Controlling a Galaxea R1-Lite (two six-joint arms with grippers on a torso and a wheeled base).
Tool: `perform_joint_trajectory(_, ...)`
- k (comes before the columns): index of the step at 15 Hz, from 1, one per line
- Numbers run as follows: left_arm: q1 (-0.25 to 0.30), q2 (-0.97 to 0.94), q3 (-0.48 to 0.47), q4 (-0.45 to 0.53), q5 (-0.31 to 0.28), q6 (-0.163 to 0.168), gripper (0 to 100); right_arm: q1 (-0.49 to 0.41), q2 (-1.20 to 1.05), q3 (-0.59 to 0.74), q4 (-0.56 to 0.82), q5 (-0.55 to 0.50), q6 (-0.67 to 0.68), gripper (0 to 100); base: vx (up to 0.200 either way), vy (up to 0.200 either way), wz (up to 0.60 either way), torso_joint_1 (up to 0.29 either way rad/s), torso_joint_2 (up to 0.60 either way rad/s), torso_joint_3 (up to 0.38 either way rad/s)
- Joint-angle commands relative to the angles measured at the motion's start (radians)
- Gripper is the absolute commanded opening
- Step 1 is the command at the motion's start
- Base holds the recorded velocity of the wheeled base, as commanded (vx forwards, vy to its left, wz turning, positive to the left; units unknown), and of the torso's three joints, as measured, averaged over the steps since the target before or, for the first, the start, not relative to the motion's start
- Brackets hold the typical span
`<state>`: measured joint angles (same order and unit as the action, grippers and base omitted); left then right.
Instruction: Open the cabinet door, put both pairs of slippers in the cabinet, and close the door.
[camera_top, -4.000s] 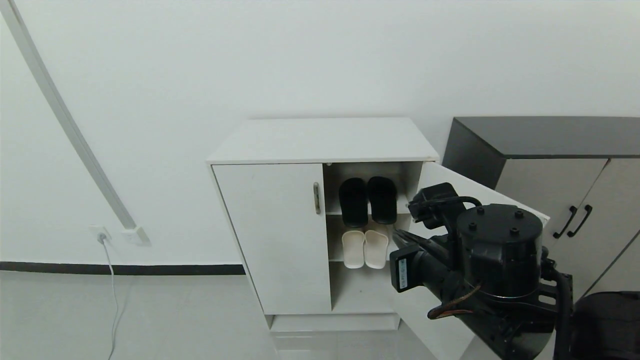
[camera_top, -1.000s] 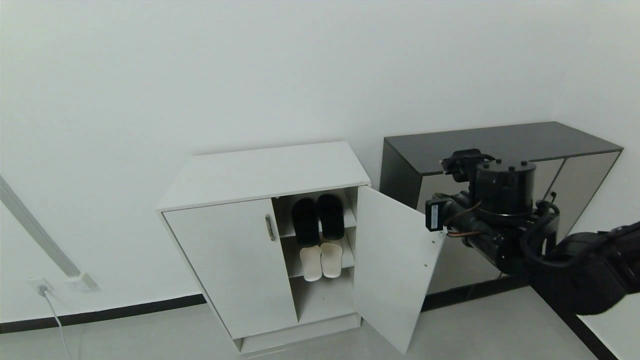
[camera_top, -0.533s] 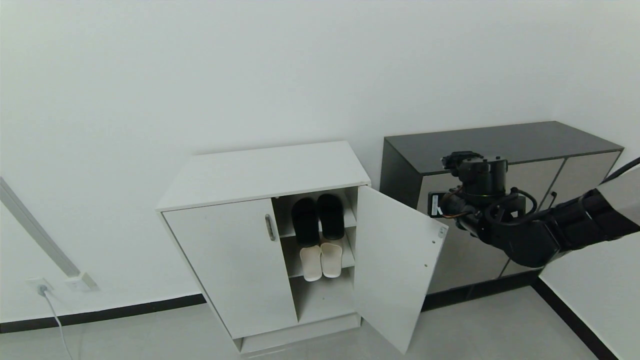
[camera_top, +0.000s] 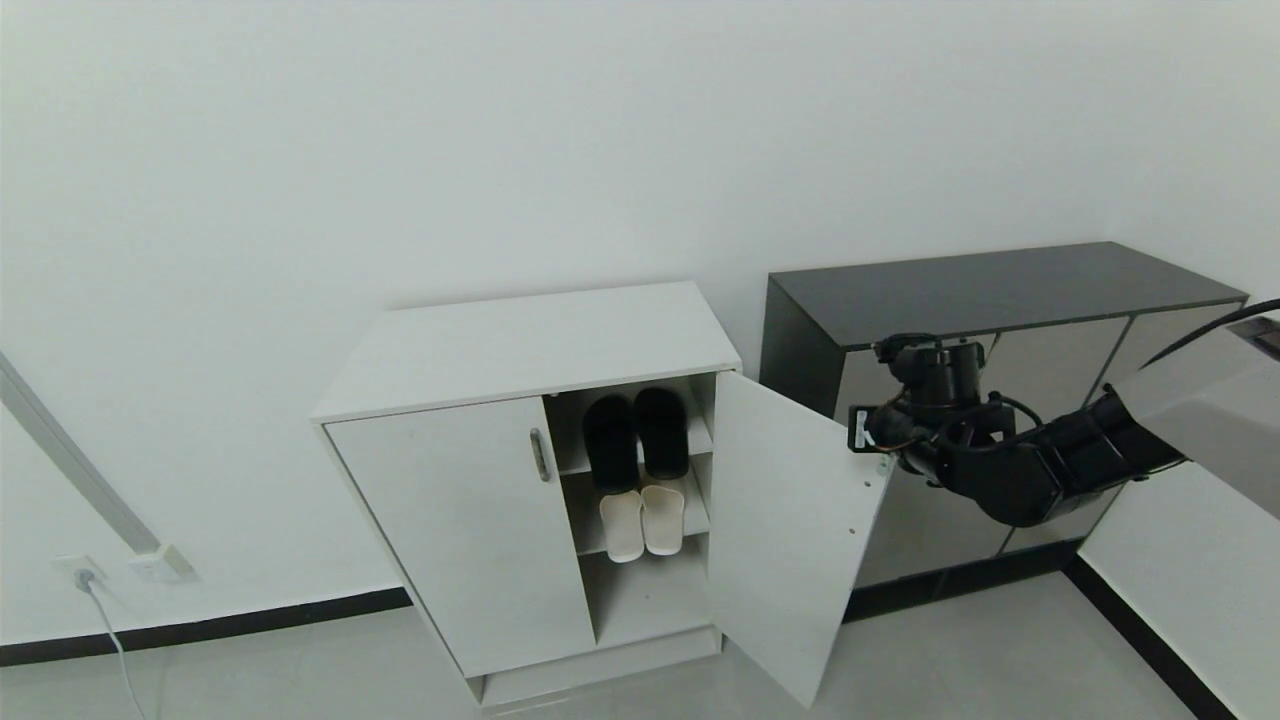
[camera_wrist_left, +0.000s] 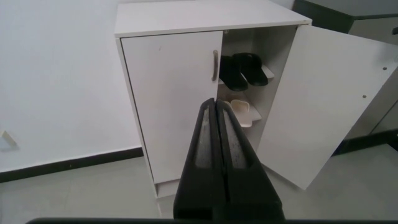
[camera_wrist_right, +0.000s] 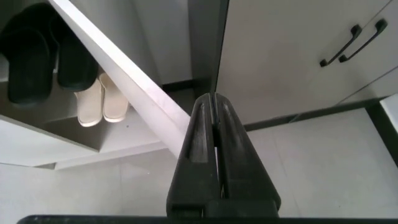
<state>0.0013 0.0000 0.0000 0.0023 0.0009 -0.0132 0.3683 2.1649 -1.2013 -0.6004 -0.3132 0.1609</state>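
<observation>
The white cabinet (camera_top: 520, 345) has its right door (camera_top: 790, 520) swung open and its left door (camera_top: 470, 530) closed. Black slippers (camera_top: 636, 435) lie on the top shelf, with white slippers (camera_top: 642, 520) on the shelf below. My right arm (camera_top: 1000, 460) reaches the open door's upper outer corner. In the right wrist view my right gripper (camera_wrist_right: 214, 102) is shut and empty, its tips at the door's edge (camera_wrist_right: 137, 81). My left gripper (camera_wrist_left: 216, 106) is shut and empty, well in front of the cabinet (camera_wrist_left: 174, 93).
A dark-topped cabinet (camera_top: 1000, 285) with grey doors stands right of the white one, just behind the open door. A wall socket with a cable (camera_top: 80, 578) is low on the left. Bare floor (camera_top: 950, 670) lies in front.
The head view shifted since the oldest frame. Over the last second my right arm stretched out and sank a little toward the door's outer corner. Door and slippers are unchanged.
</observation>
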Motion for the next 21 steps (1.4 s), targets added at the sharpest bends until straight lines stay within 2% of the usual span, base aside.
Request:
perform_joint_trajectory(1, 0.000, 0.000, 0.000, 0.001, 0.001, -0.001, 0, -0.011, 0.013, -0.003, 0.001, 0.006, 0.000, 0, 0.000, 0.000, 0.00, 0.000, 0.00, 0.000)
perform_joint_trajectory(14, 0.000, 0.000, 0.000, 0.001, -0.001, -0.001, 0, 0.006, 0.004, 0.031, 0.045, 0.037, -0.001, 0, 0.000, 0.000, 0.00, 0.000, 0.00, 0.000)
perform_joint_trajectory(16, 0.000, 0.000, 0.000, -0.001, -0.001, -0.001, 0, 0.031, -0.013, 0.052, 0.045, 0.037, -0.001, 0, 0.000, 0.000, 0.00, 0.000, 0.00, 0.000)
perform_joint_trajectory(21, 0.000, 0.000, 0.000, 0.001, -0.001, -0.002, 0, 0.185, -0.057, 0.121, 0.044, 0.037, 0.002, 0, 0.000, 0.000, 0.00, 0.000, 0.00, 0.000)
